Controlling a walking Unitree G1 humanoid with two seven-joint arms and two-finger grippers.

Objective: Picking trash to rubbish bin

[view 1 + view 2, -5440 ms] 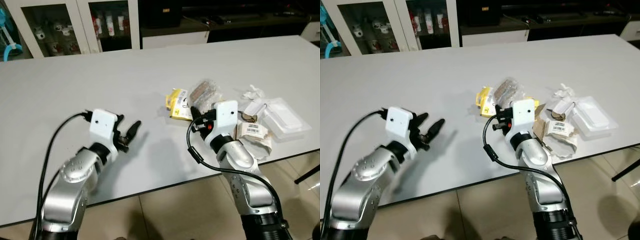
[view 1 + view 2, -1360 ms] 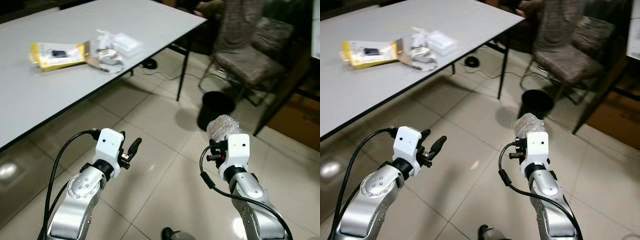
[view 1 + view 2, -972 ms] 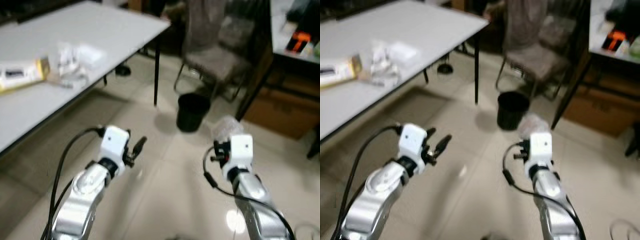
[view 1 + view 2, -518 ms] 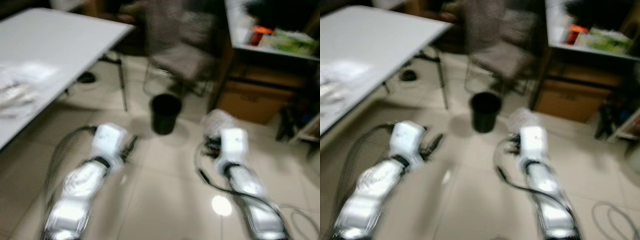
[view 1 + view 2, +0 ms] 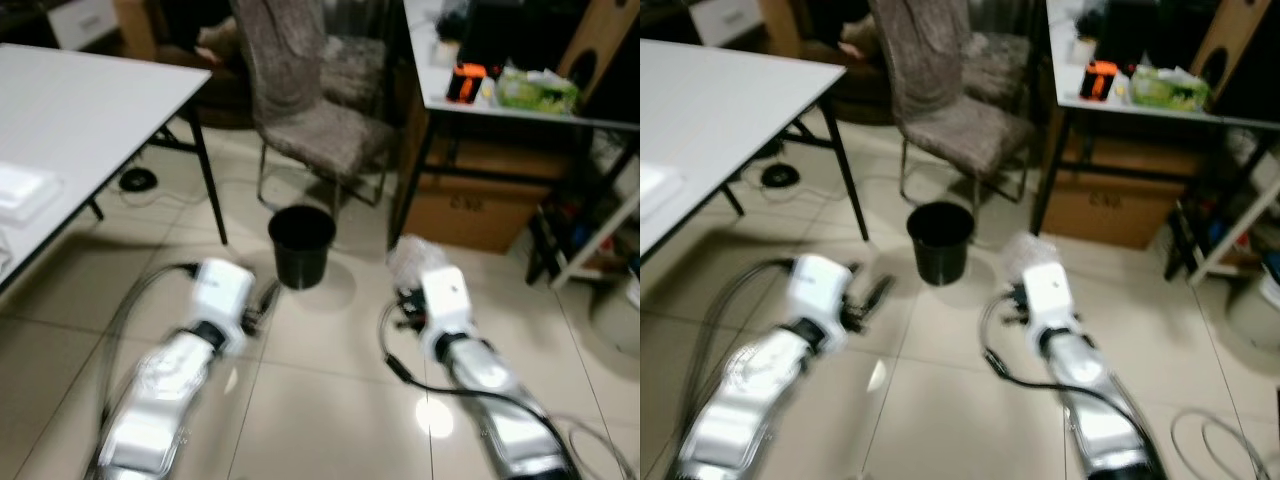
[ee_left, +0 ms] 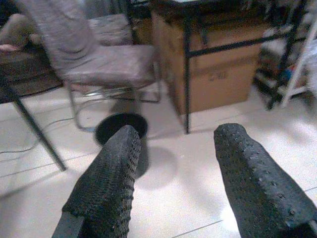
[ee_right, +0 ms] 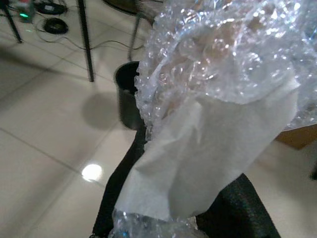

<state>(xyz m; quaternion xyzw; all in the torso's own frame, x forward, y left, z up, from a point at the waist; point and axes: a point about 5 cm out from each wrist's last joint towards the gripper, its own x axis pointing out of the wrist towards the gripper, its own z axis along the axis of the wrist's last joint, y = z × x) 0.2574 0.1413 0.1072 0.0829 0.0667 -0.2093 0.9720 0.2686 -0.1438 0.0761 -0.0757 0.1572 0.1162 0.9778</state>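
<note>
1. Left eye view: I see the rubbish bin (image 5: 302, 245), a small round black pail with its mouth upward, standing on the pale glossy tiled floor (image 5: 330, 400) ahead of both arms and between them, in front of a fabric-covered chair (image 5: 320, 110). The right gripper (image 5: 413, 300) is raised before me with a crumpled wad of bubble wrap (image 5: 410, 257) at its tip. The bin lies forward and to the left of that wad, well apart from it. The left gripper (image 5: 262, 305) sits low on the bin's near side and looks nearer to it, but it carries nothing. I judge the loaded right arm must travel forward and leftward to get over the bin's mouth.

2. Right eye view: Same layout. A white table (image 5: 730, 100) edge runs along the left, and a brown cardboard box (image 5: 1095, 205) sits under a dark-framed desk to the right of the bin.

3. Left wrist view: The two black textured fingers (image 6: 106, 183) stand spread wide with nothing between them. The bin shows just beyond one fingertip, with the chair behind it.

4. Right wrist view: The fingers are closed on the trash, clear bubble wrap around a sheet of white paper (image 7: 198, 153). It is soft, light and irregular, with no clear long axis. The bin's dark rim shows beyond it, farther along the floor.
</note>
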